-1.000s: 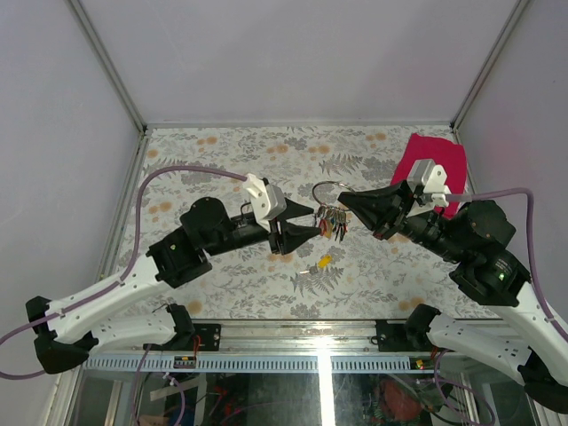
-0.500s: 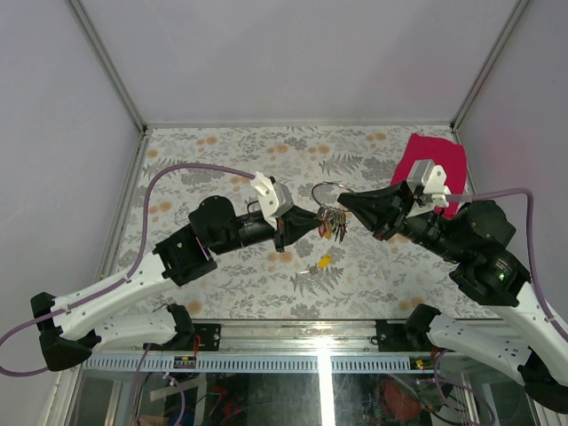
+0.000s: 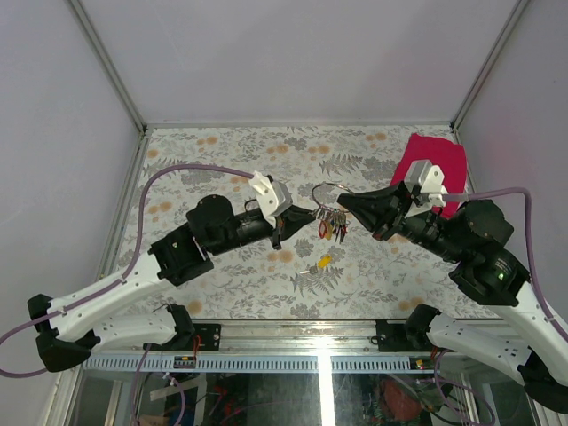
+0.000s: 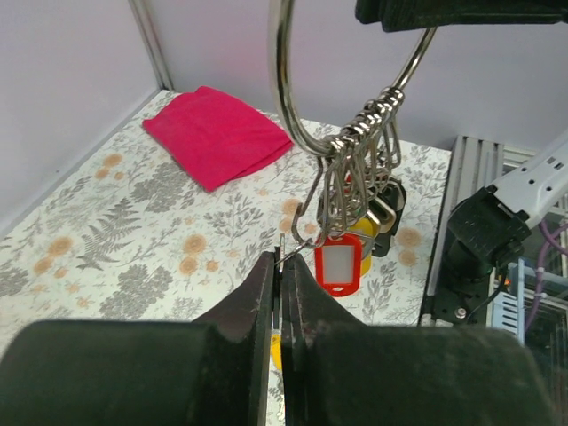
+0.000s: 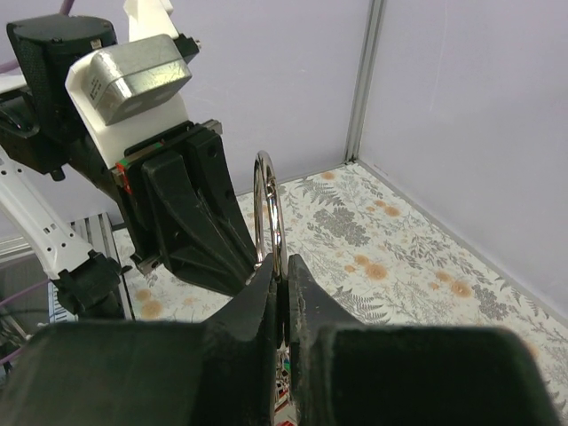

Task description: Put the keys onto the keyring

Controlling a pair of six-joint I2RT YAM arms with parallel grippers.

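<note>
Keys hang in a bunch over the middle of the table, though nearest the arm bases one yellow key lies loose on the fern-patterned top, clear of both claws. Just beyond it the two arms meet tip to tip. The left claw comes in from the left and is pinched shut at the edge of the bunch. Its wrist view shows a thin metal piece caught between the fingers and joined to a small wire loop of the bunch. I cannot tell whether that piece is a key blade seen edge-on or more wire. Past the fingers, red, yellow and black heads dangle from a cluster of small loops. These loops are threaded on the keyring, a large shiny ring held off the table. The right claw, reaching in from the right, is clamped tight on the ring's rim, one finger pressed on either side of the wire. Farthest back, near the right rear corner, a red cloth lies flat on the table, well apart from everything else.
</note>
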